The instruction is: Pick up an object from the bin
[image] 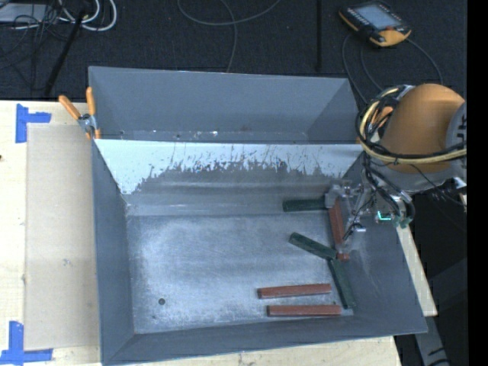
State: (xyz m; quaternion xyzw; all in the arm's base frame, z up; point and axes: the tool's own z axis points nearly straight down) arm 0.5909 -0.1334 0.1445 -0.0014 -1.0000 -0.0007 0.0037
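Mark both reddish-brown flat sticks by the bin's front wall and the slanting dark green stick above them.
Upper reddish-brown stick (pixel 294 290): camera view, its middle.
Lower reddish-brown stick (pixel 303 309): camera view, its middle.
Slanting dark green stick (pixel 309 246): camera view, its middle.

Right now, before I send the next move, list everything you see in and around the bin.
Bin: one, grey, centre.
Green bars: three, dark green, right side of the bin floor: near back wall, slanted mid-floor, along right wall.
Red-brown bars: three; two parallel at front right, one against right wall.
Handheld device: one, orange and black, behind the bin.
Cables: several, pale and dark, floor behind the bin.
Gripper: one, metal, at that right-wall red-brown bar.
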